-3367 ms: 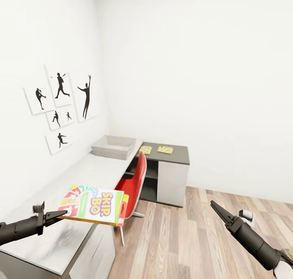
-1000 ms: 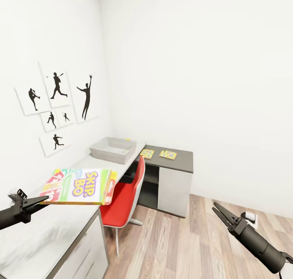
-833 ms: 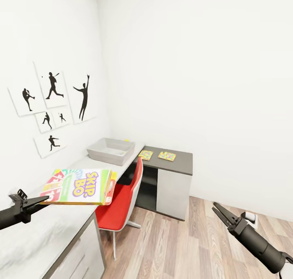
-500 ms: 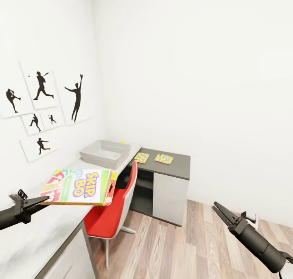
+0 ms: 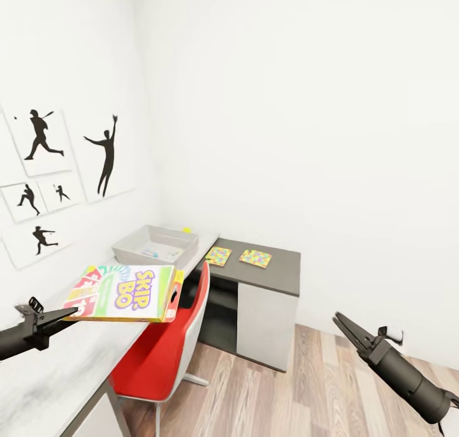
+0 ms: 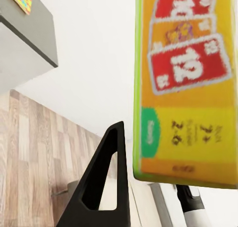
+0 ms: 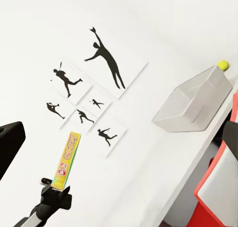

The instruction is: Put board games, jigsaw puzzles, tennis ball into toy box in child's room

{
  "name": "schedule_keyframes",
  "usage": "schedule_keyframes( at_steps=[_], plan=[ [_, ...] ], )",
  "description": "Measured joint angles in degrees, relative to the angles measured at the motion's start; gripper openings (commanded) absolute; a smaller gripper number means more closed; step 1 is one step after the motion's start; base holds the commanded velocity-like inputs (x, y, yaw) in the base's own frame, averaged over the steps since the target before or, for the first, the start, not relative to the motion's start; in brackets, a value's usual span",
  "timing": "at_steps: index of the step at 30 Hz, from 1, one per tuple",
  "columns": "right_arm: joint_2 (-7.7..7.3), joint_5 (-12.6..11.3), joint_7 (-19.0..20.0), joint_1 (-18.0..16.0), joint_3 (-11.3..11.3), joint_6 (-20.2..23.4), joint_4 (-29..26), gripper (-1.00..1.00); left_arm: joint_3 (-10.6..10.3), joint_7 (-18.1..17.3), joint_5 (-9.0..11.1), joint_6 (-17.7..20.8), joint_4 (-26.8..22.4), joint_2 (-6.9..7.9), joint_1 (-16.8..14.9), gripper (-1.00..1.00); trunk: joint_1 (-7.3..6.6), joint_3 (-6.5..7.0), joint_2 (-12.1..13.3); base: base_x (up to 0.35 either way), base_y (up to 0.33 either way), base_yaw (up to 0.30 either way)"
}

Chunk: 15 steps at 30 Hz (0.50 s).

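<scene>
Pincer of the left arm [image 5: 64,314] is clamped on the near edge of a thin white-and-green printed board game box [image 5: 124,293], carrying it flat above the long pale grey desk top [image 5: 57,367]; the right pincer [image 5: 342,322] hangs narrow and empty over the wood-plank floor [image 5: 299,386]. Since a moment ago the whole view has swung and closed in, so the shallow pale grey toy tray [image 5: 155,246] sits nearer, a sign the drop-off is close. Its lid shows purple lettering and red cards; two multicoloured jigsaw squares [image 5: 256,258] lie on the dark section beyond the red chair [image 5: 167,354]
</scene>
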Motion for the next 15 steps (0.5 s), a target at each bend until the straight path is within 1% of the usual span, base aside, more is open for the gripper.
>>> schedule_keyframes(
  at_steps=[4, 8, 11, 15],
  plan=[
    [0.10, 0.11, -0.02, 0.00, 0.03, -0.28, 0.00, 1.00, 0.00, 0.00, 0.01, 0.00, -0.01, -0.09, 0.00, -1.00, 0.00, 0.00, 0.00, 0.329, -0.062, 0.000],
    [0.09, 0.24, 0.01, 0.00, -0.05, -0.34, 0.03, 1.00, -0.01, 0.01, 0.02, 0.00, 0.00, -0.11, 0.00, -1.00, 0.00, 0.00, 0.00, 0.319, -0.134, 0.017],
    [0.06, 0.27, 0.02, -0.01, -0.11, -0.35, 0.05, 1.00, 0.01, 0.01, 0.01, -0.02, 0.01, -0.14, 0.02, -1.00, 0.00, 0.00, 0.00, 0.293, -0.193, 0.155],
    [0.08, 0.29, 0.00, -0.01, -0.15, -0.35, 0.06, 1.00, 0.02, 0.01, 0.07, -1.45, -0.03, -0.18, 0.02, -1.00, 0.00, 0.00, 0.00, 0.267, -0.232, 0.251]
  ],
)
